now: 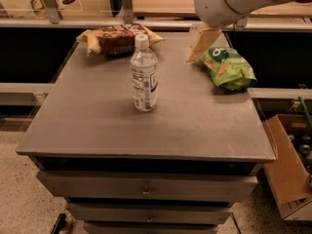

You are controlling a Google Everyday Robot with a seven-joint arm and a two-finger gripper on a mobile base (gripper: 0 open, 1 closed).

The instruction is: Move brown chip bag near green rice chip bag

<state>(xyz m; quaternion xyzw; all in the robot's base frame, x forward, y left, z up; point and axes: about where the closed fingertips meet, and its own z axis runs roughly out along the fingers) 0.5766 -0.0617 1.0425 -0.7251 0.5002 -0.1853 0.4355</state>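
Note:
The brown chip bag [118,38] lies flat at the far left of the grey table [97,126], dark brown with tan-yellow ends. The green rice chip bag [229,68] lies at the far right of the table. My gripper [200,45] hangs from the white arm [229,1] above the far middle of the table, just left of the green bag and well right of the brown bag. Its cream-coloured fingers point down and left and hold nothing that I can see.
A clear water bottle [144,74] with a white cap stands upright in the middle of the table, in front of the brown bag. An open cardboard box [287,165] sits on the floor at the right. A shelf rail runs behind the table.

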